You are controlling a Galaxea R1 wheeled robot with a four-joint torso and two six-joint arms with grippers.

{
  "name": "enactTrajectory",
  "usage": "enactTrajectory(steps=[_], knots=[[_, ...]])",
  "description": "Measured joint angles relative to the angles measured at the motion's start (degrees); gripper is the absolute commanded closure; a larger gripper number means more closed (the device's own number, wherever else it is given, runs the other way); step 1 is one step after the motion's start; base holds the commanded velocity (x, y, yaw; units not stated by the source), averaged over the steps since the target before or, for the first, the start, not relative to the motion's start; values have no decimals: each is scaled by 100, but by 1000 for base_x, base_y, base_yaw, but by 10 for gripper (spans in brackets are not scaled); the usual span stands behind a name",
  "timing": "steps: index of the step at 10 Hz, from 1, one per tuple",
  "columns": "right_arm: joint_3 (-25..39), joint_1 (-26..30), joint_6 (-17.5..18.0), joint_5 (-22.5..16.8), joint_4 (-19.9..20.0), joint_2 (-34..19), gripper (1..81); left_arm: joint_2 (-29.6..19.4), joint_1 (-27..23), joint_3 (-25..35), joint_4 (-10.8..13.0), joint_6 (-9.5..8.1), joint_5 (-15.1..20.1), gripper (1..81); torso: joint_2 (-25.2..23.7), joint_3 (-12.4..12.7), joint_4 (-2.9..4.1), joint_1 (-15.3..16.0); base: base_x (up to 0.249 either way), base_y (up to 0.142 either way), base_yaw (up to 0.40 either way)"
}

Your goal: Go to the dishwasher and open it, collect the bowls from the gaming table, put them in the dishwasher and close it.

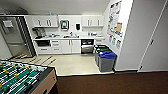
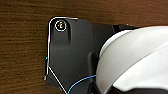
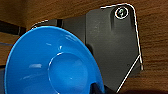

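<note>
A: Where are the bowls?
B: A blue bowl (image 3: 52, 65) is riding at the right wrist, a white one (image 2: 135, 60) at the left; tool states: cannot tell.
A: The dishwasher (image 1: 87, 46)?
B: Standing far across the kitchen, under the surface (image 1: 75, 37), seemingly open to receive them.

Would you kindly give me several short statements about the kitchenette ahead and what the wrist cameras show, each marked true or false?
1. The stainless-steel dishwasher under the white counter stands among white cabinet doors. True.
2. The bright blue round bowl shows in the right wrist view. True.
3. The grey bin with the blue lid stands left of the dishwasher. False: it stands to its right, by the white wall.
4. The green-field football table is at the far end of the kitchenette. False: it is close by, at the head view's lower left.
5. The floor under the wrists is dark brown carpet. True.
</note>
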Motion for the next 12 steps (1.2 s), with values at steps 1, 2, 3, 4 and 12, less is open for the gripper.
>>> enactTrajectory(steps=[1, 2, 3, 4, 12], knots=[[-2, 0, 0, 6, 0, 0, 811, 5, 0, 4, 2, 1, -16, 811, 0, 0, 0, 0, 241, 0, 0], [-2, 0, 0, -33, 0, 0, 811, -2, 0, 2, 0, 0, -10, 811, 0, 0, 0, 0, 241, 0, 0], [-2, 0, 0, 13, 0, -2, 811, 0, 0, 0, 0, 0, -5, 811, 0, 0, 0, 0, 241, 0, 0], [-2, 0, 0, -11, 0, 0, 811, 9, 0, 6, 2, 1, -16, 811, 2, 0, 0, 0, 243, 0, 0], [-6, -2, 0, 9, 0, 2, 811, -15, 0, 0, 0, 0, -167, 811, 0, 0, 0, 0, 243, 0, 0]])
